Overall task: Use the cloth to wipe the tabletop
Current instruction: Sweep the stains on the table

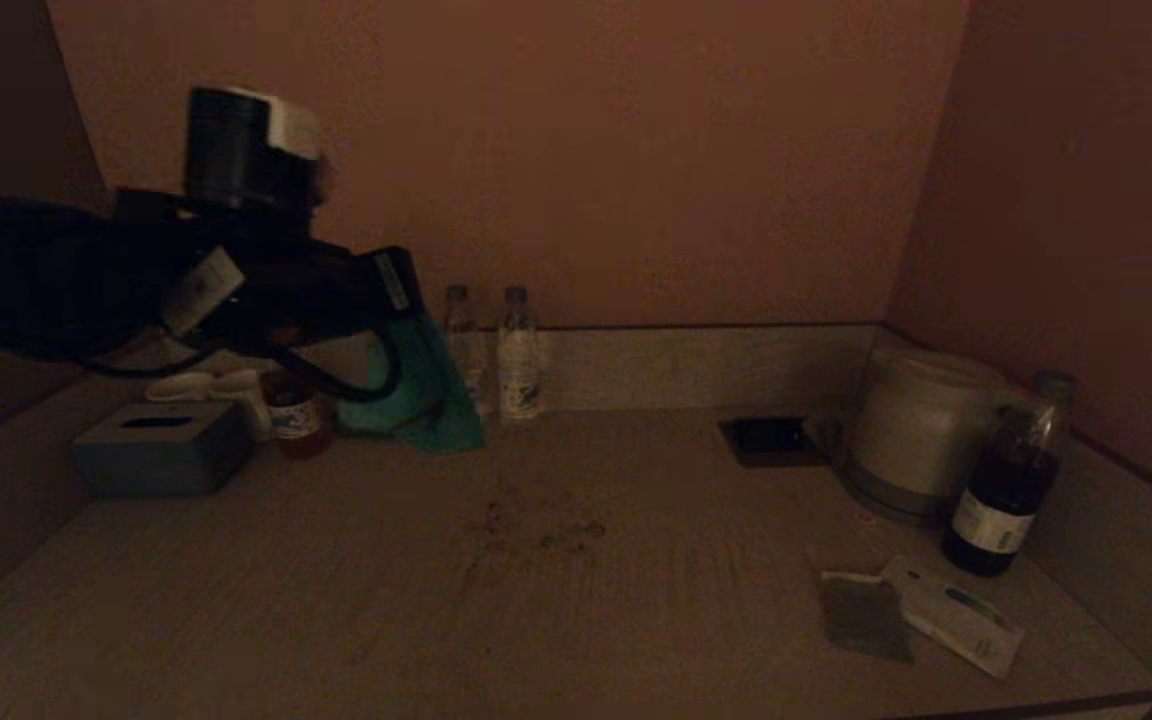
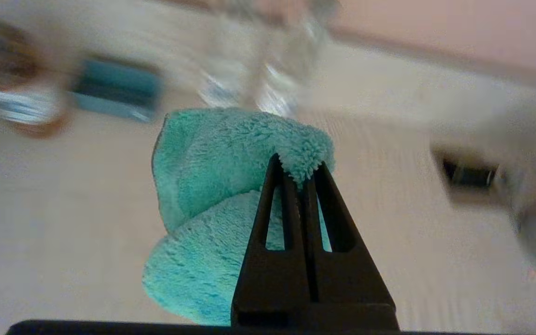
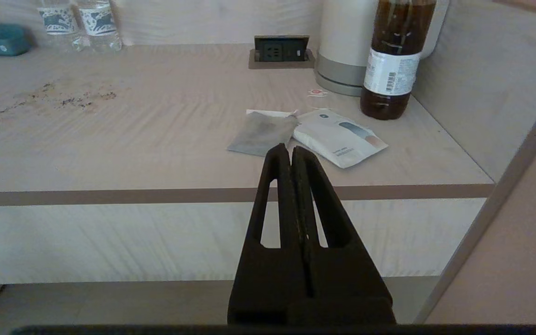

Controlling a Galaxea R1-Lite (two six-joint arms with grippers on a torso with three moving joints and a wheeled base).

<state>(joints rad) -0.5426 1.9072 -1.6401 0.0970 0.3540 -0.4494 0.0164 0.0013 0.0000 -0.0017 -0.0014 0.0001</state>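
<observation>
My left gripper is raised over the back left of the tabletop and is shut on a teal fluffy cloth that hangs down from it. In the left wrist view the gripper pinches a fold of the cloth. A patch of dark crumbs and stain lies on the middle of the tabletop, in front and to the right of the cloth; it also shows in the right wrist view. My right gripper is shut and empty, parked in front of the table's front edge, out of the head view.
Two water bottles stand at the back wall. A tissue box, a jar and cups stand at back left. A kettle, a dark bottle, a socket panel and paper sachets are at right.
</observation>
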